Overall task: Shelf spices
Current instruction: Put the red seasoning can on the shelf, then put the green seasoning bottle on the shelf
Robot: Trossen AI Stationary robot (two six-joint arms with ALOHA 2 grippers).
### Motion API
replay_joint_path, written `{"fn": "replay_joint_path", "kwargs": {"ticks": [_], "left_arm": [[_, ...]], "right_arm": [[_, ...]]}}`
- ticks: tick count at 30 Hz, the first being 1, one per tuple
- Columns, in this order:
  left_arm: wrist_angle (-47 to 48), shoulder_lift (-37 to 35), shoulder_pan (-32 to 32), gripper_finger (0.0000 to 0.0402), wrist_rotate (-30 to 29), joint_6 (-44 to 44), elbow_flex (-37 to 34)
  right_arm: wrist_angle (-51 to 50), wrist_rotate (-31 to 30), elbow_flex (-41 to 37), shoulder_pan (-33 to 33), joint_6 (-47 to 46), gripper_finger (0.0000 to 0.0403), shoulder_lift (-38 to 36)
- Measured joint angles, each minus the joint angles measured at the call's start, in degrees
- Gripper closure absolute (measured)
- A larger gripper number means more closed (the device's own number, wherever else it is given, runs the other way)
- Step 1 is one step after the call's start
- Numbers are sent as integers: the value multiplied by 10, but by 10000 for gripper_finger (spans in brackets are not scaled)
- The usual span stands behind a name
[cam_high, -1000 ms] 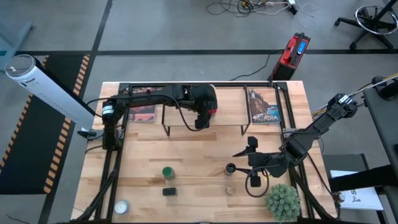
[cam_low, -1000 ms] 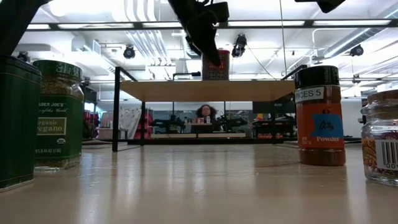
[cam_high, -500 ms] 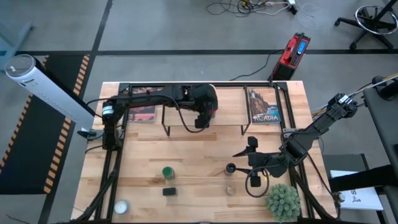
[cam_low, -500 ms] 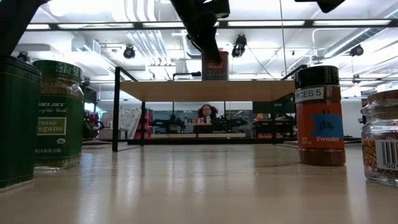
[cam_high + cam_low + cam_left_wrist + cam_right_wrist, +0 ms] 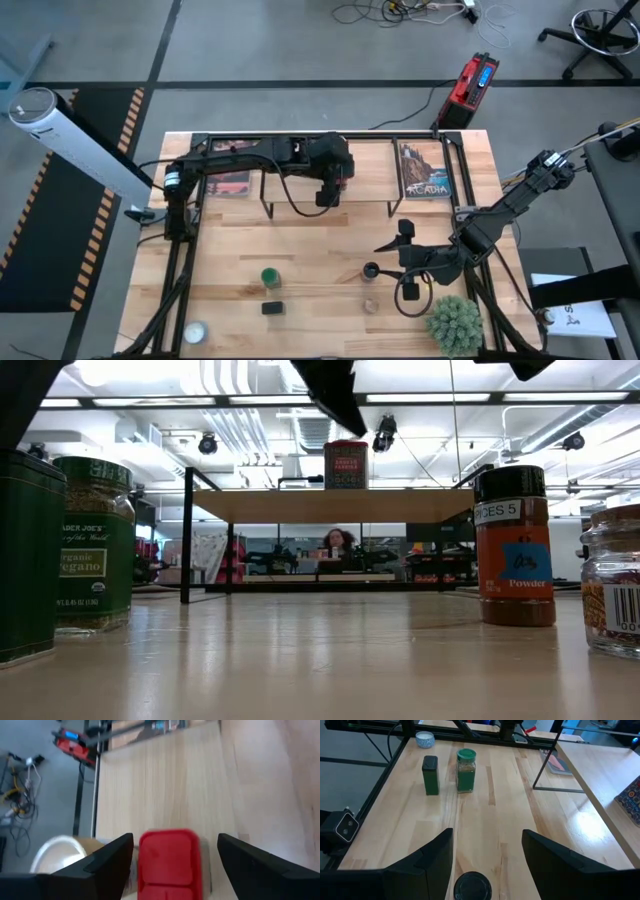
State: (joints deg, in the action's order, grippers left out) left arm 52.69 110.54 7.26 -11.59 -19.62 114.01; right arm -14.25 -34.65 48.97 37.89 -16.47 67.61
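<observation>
Noting that our left pincer (image 5: 172, 857) has opened and lifted off the red square tin (image 5: 346, 464), leaving it upright on the shelf (image 5: 330, 505); right pincer (image 5: 487, 862) waits open near the worktop's right edge

2 dark jointed arms (image 5: 250, 152) w/ black looped cables.

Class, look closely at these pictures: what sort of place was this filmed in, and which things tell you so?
Probably a robotics lab or workshop, not a kitchen. The wooden table stands on a bare grey floor with loose cables and a red power unit; the low view shows exposed ceiling ducts and a person at benches behind.
</observation>
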Motion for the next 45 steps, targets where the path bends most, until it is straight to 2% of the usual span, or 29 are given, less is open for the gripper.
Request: {"fn": "replay_joint_path", "kwargs": {"ticks": [9,13,16,22,30,37,45], "left_arm": [[38,0,-37,134,-1,-5,98],[80,-1,-66,135,-1,41,136],[104,-1,-98,139,0,79,138],[118,-1,-187,150,-5,136,103],[142,-1,-291,161,-87,225,65],[183,-2,-335,168,-89,352,45],[199,-31,-372,169,-84,477,-71]], "right_arm": [[0,0,0,0,-1,190,0],[0,0,0,0,-3,190,0],[0,0,0,0,-3,190,0],[-1,1,0,2,-5,190,0],[-1,1,0,6,-5,190,0],[0,1,0,6,-13,190,0],[-1,1,0,10,-20,190,0]]}}
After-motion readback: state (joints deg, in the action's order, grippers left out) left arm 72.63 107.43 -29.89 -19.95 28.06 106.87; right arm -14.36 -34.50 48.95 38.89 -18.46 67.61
